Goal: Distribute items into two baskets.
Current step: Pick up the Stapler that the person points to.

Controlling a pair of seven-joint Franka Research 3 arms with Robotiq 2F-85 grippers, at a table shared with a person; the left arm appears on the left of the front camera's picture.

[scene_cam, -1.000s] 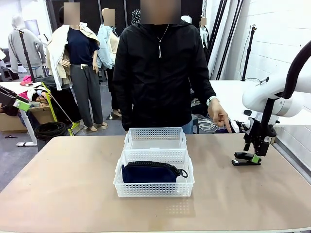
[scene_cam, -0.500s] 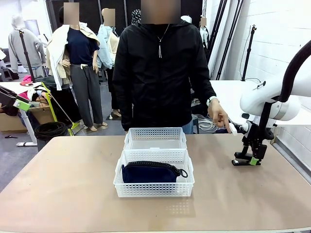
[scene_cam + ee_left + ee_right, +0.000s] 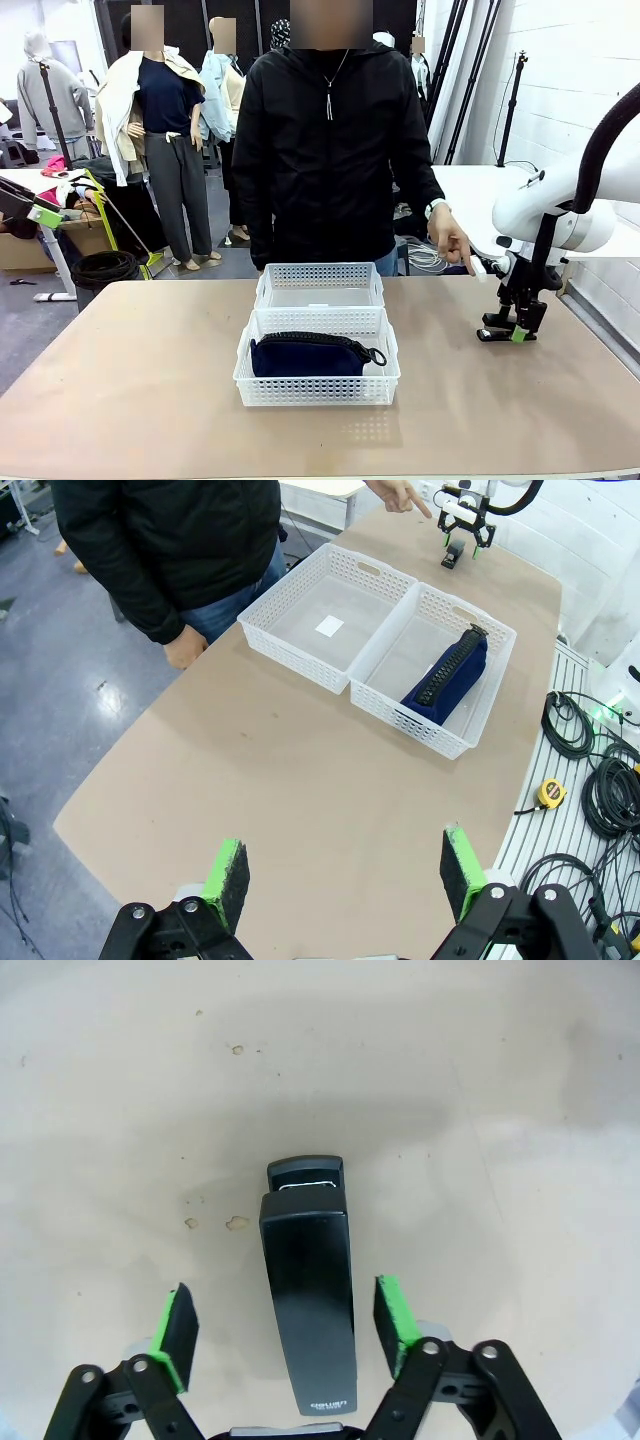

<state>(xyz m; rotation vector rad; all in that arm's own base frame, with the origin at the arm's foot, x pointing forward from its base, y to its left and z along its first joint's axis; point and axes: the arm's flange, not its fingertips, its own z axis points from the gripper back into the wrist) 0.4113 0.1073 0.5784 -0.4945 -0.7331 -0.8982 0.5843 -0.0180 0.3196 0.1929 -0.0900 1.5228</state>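
- Straddling the small black desk stapler (image 3: 305,1290) at the table's right, our right gripper (image 3: 285,1300) stands spread, not touching it;
- our left gripper (image 3: 340,865) gapes wide;
- the soft navy-blue fabric pouch (image 3: 305,357) lies in the near white lattice plastic basket (image 3: 318,392).

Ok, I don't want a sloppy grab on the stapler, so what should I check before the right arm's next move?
1. The stapler centred in the right gripper: not ok, it sits nearer the right-hand finger.
2. The green pads touching it: not ok, gaps on both sides.
3. The far basket free: ok, just a label inside.
4. The pouch in the near basket: ok.
5. The person's hand clear of the way there: cannot tell; it points down close by.
6. The left gripper out of the way: ok, open above bare table.
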